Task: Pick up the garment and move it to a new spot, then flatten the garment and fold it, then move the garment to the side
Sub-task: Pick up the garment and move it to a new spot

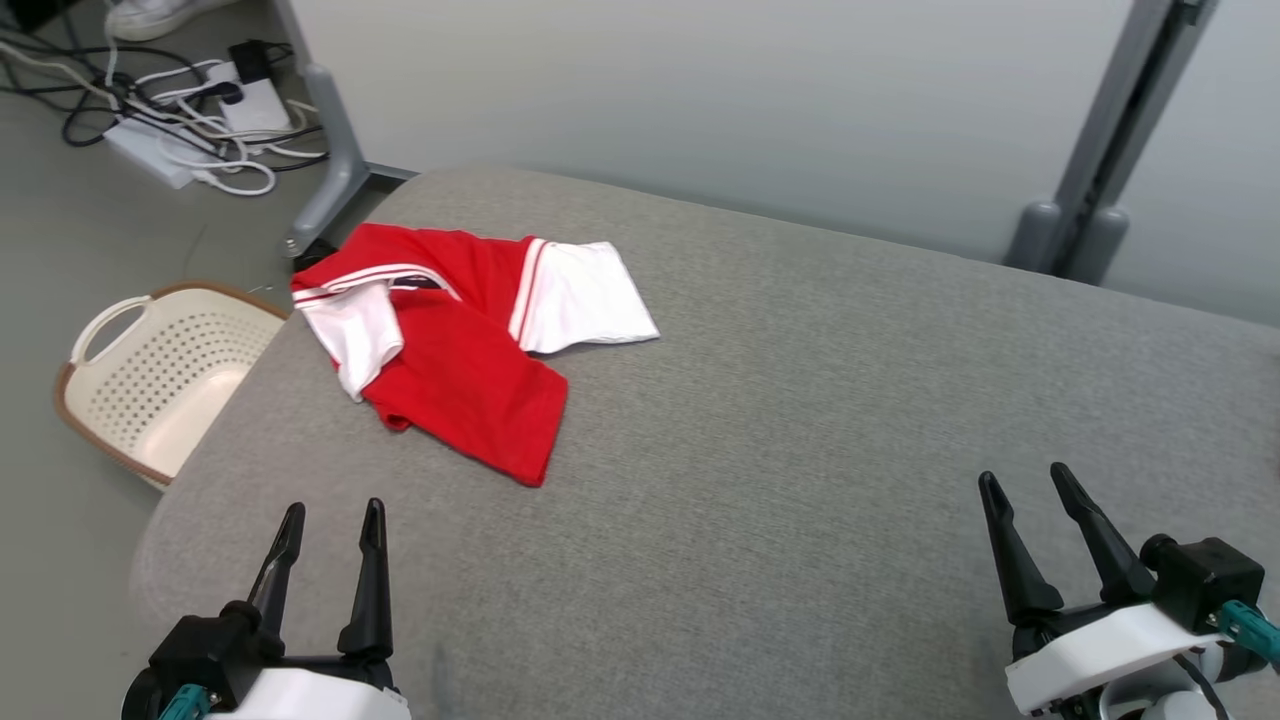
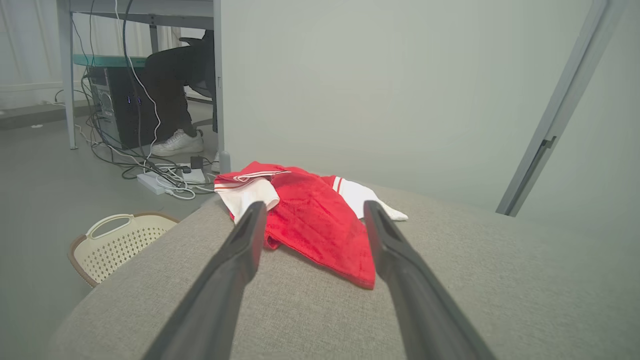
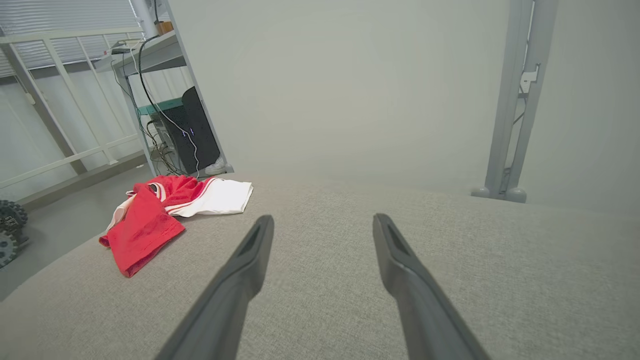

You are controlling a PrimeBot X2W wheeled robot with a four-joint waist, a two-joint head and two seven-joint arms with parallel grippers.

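A red garment (image 1: 460, 345) with white sleeves and striped trim lies crumpled at the far left of the grey cushioned surface (image 1: 800, 420). My left gripper (image 1: 333, 510) hangs open near the front left edge, well short of the garment, nothing between its fingers. My right gripper (image 1: 1022, 478) is open at the front right, far from the cloth. In the left wrist view the garment (image 2: 310, 215) lies straight ahead beyond the left gripper (image 2: 312, 210). The right wrist view has the garment (image 3: 165, 210) off to the left of the right gripper (image 3: 322, 222).
A cream perforated basket (image 1: 150, 375) stands on the floor beside the surface's left edge. Cables and power strips (image 1: 200, 120) lie on the floor at the back left by a grey desk leg (image 1: 330, 150). A person's shoe (image 2: 177, 143) shows under the desk. A grey post (image 1: 1110, 150) stands at the back right.
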